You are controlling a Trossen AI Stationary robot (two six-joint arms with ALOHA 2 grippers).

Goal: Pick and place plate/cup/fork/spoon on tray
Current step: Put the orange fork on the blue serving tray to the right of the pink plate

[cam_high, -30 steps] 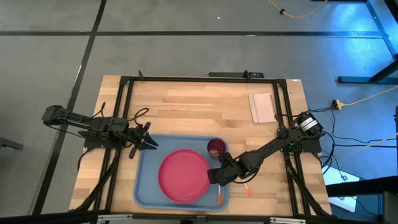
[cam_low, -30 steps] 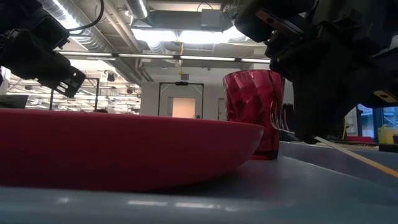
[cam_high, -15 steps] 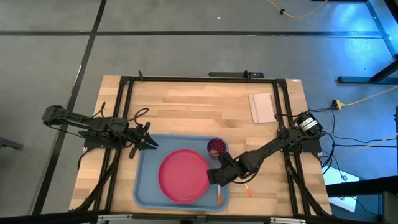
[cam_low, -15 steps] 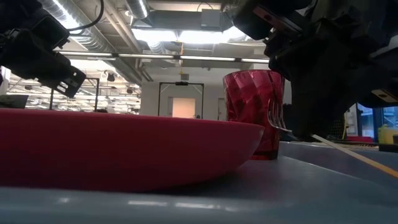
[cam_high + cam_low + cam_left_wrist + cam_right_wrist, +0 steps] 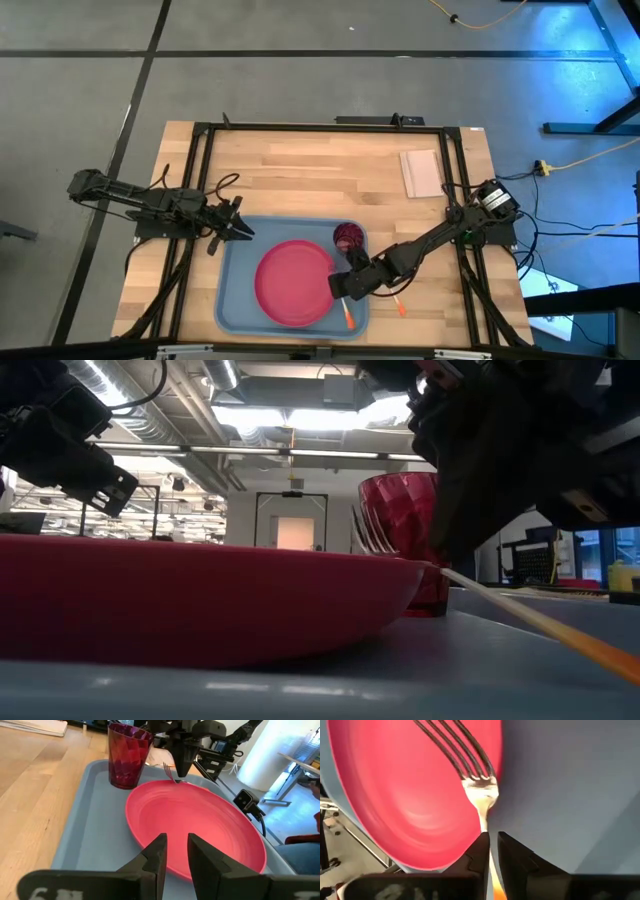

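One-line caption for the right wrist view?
Right claw grips the fork, tines over the plate rim.

In the low view, the plate (image 5: 200,595) runs off the left edge and hides the lower left of the cup (image 5: 405,540). The fork (image 5: 475,775), pinched in the right pincer (image 5: 490,845), loses its tine tips at the right wrist view's top edge; its orange handle is mostly hidden behind the fingers. From overhead, an orange-handled utensil (image 5: 399,307) beside the tray (image 5: 235,300) is too small to identify.
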